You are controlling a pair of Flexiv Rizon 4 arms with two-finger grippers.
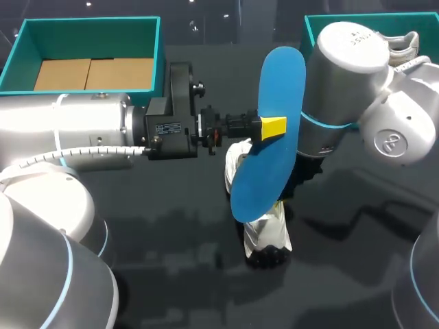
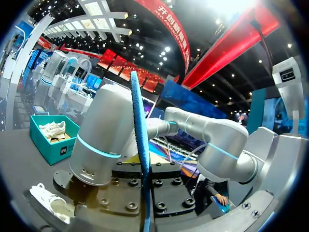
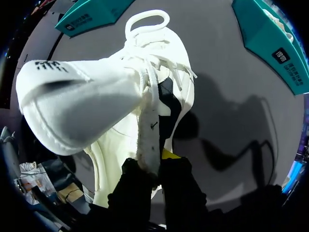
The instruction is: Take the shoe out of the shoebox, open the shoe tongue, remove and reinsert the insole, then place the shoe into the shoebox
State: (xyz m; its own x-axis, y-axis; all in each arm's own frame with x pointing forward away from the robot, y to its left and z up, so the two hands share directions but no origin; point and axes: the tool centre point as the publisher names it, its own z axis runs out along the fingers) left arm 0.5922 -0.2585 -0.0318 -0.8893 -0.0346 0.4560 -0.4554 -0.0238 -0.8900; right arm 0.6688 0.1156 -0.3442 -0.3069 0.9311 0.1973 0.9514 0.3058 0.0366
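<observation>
R gripper [image 3: 150,163]: fingers are standing narrow, pinching a white strip of the shoe [image 3: 96,101] upper from two sides. Tongue or collar edge, can't tell which. Pale mouth of the shoe is gaping just beside the fingers, w/ laces [image 3: 159,63] running away beyond it.

Shoe, head view [image 1: 266,226]: white, sitting low near mid-table [image 1: 171,267], under R arm [image 1: 350,75]. Touching the surface or hanging just off it, can't tell. Long axis is running approx. toward the camera.

L gripper [image 1: 274,127]: sitting level at the insole's left. One yellow pad is pressing the near face of the blue insole [image 1: 280,82]; the other finger is hiding behind it. Judged closed on the insole at approx. mid-length. L wrist view is showing the insole [image 2: 138,121] edge-on, running straight out ahead.

Key relation: insole is standing near upright, its lower end overlapping the shoe in head view, so the shoe is lying below the L fingers. L arm [image 1: 75,130] is carrying the part; R is only steadying.

Judgement: insole is out, reinsertion is pending. Lower end needs steering into the mouth.

Also on table: left shoebox [image 1: 89,22], cardboard floor showing; right shoebox [image 1: 322,31], w/ a second white shoe [image 1: 405,44] lying in it.
</observation>
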